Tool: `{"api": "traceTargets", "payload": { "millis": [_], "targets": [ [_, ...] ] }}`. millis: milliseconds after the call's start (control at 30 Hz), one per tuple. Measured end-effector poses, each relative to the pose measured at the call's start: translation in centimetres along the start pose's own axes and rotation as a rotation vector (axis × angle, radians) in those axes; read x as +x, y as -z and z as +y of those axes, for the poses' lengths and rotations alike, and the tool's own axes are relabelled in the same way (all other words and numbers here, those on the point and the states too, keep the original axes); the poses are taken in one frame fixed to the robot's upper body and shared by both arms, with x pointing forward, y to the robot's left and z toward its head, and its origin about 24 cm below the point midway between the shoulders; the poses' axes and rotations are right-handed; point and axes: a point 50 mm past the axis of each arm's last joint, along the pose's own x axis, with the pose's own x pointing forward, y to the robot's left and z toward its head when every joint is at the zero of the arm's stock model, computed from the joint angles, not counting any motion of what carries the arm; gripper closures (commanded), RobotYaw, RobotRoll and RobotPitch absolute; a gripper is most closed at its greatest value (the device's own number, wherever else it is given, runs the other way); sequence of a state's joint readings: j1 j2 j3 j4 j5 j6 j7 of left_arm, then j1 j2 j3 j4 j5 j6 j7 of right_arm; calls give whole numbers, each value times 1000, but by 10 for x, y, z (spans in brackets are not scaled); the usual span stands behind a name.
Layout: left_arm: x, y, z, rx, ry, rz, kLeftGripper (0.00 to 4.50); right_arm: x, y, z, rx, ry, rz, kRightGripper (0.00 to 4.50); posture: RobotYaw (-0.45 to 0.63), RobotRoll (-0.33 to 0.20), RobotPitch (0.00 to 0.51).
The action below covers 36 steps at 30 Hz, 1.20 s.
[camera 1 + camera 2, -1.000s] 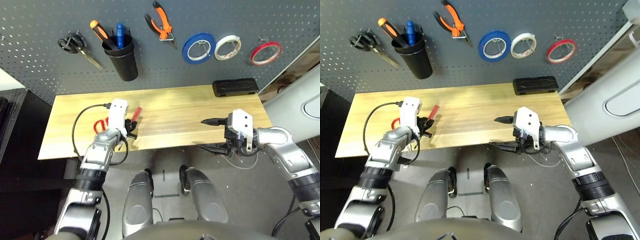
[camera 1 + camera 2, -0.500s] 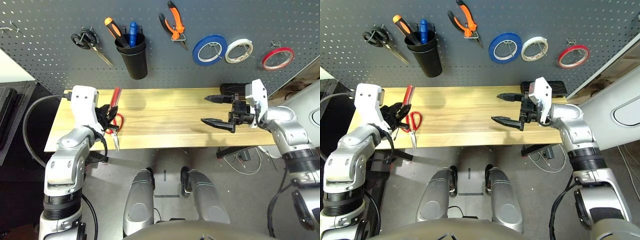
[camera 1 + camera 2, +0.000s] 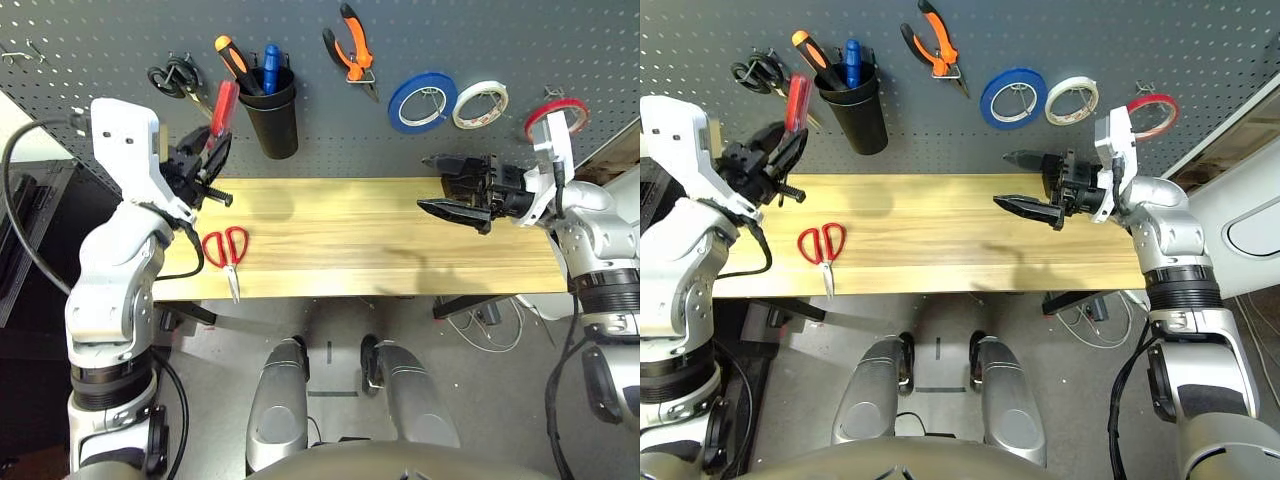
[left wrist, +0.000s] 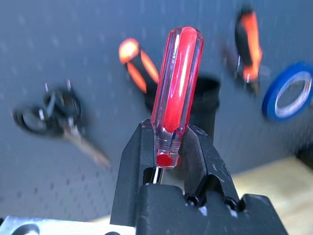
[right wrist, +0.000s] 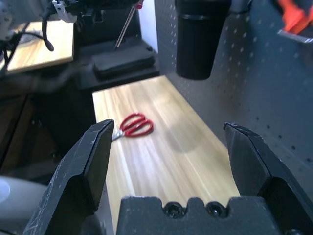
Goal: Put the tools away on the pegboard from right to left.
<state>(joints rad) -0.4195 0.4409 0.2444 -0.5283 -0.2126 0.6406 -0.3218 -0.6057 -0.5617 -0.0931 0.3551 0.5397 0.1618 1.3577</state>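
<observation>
The left claw is closed to a narrow gap on the red-handled screwdriver, gripping it at the lower end of its clear and red handle, which points up between the fingertips. That screwdriver is held up in front of the pegboard, above the surface and near the black cup. The cup hangs on the board with an orange-and-black handle and a blue tool standing in it. The right claw stands wide open with nothing between its fingers, over the right part of the surface. The red-handled scissors lie on the left part of the surface, handles towards the board and blades towards the robot, the tips close to the near edge. On the board, from the cup rightward, hang the orange-and-black-handled pliers, a blue tape roll, a white tape roll just beside it, and the thin red tape ring, partly covered by the right arm in the left eye view. Black-handled scissors hang left of the cup. A dark object seems to sit behind the right claw, though the claw hides too much of it to say what it is.
</observation>
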Motion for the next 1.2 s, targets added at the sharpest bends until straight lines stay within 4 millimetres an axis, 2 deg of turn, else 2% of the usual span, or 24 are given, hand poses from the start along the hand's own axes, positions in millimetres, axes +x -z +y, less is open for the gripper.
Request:
{"api": "traceTargets", "payload": {
  "millis": [100, 333, 600, 800, 1033, 1200],
  "targets": [
    [8, -13, 2, -36, -18, -76, 3667, 1, -5, -2, -14, 0, -11, 0, 137, 0, 152],
    [29, -45, 4, -104, -40, -225, 3667, -1, -2, -5, 6, 10, -11, 0, 125, 0, 150],
    [53, -44, -5, -202, -31, -248, 3667, -2, -3, -6, -7, 11, -9, 0, 103, 0, 151],
    [75, -53, -11, -237, -69, -324, 3667, -3, -1, -6, -2, 15, -6, 0, 83, 0, 150],
    [88, -62, -11, -265, -91, -391, 3667, -6, 3, -4, 11, 25, 3, 0, 68, 0, 148],
    [97, -50, -14, -272, -109, -379, 3667, -5, 2, -2, -1, 25, 3, 0, 56, 0, 150]
  ]
}}
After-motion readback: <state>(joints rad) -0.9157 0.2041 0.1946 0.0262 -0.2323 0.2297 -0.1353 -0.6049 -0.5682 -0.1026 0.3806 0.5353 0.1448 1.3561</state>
